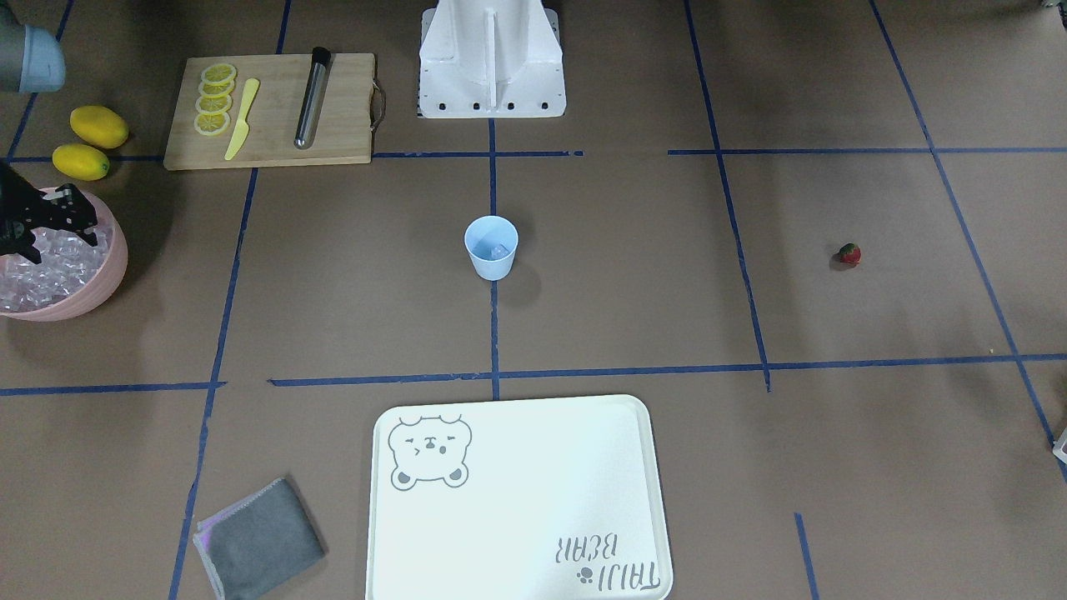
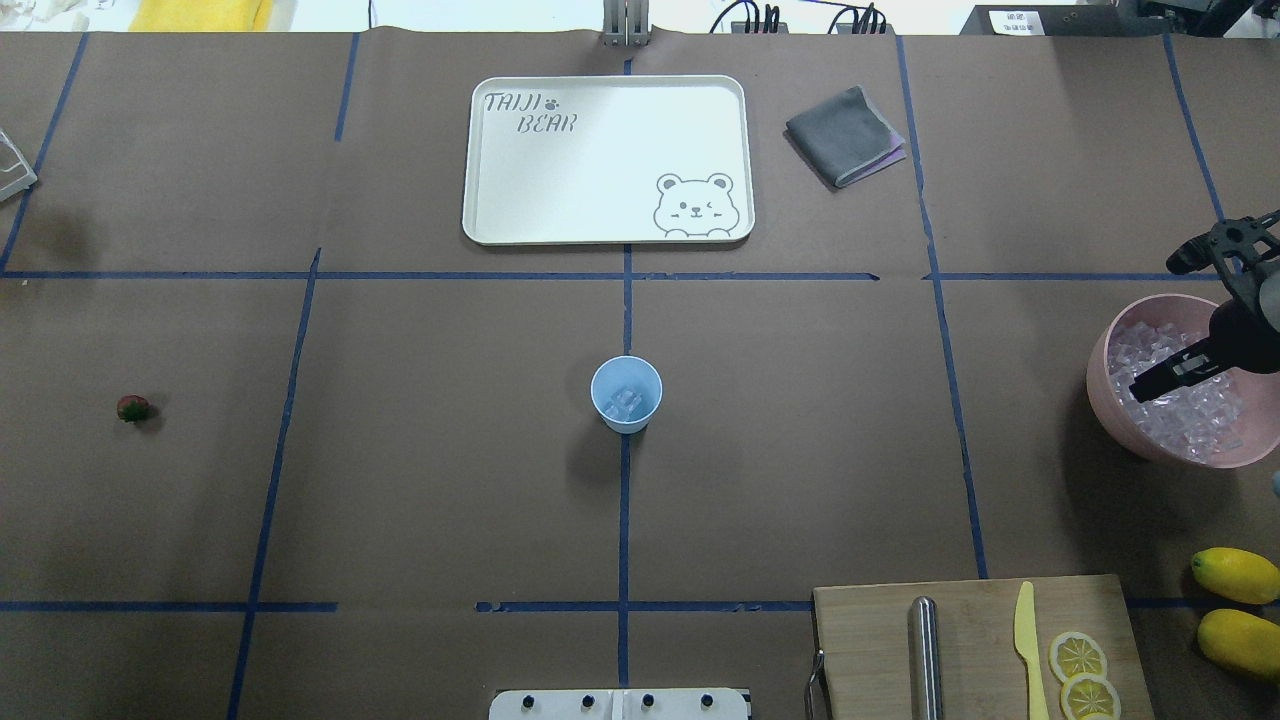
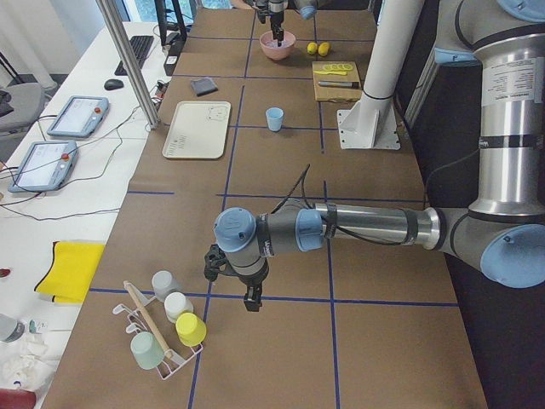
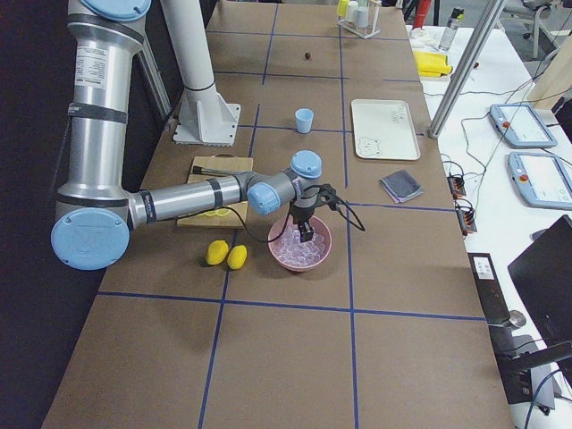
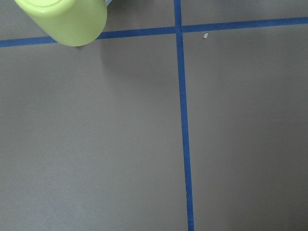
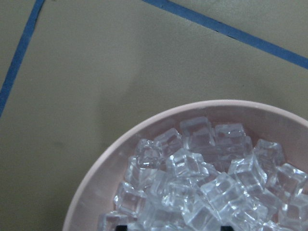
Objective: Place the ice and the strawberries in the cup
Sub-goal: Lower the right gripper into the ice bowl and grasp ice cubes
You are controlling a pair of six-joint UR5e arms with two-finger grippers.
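The pale blue cup (image 2: 626, 394) stands upright at the table's centre with a clear ice cube (image 2: 624, 402) or two at its bottom. More ice (image 6: 202, 178) fills the pink bowl (image 2: 1103, 392) at the robot's right end. My right gripper (image 4: 307, 235) hangs over that bowl, open, its fingertips low among the cubes at the bottom edge of the right wrist view. The strawberry (image 2: 132, 408) lies alone far to the robot's left. My left gripper (image 3: 253, 304) hovers over bare table near a cup rack; I cannot tell whether it is open or shut.
Two lemons (image 2: 1238, 600) lie beside a wooden board (image 2: 870, 640) that holds lemon slices, a yellow knife and a metal rod. A white tray (image 2: 480, 160) and a grey cloth (image 2: 843, 135) sit at the far side. A rack of upturned cups (image 3: 166, 328) is at the left end.
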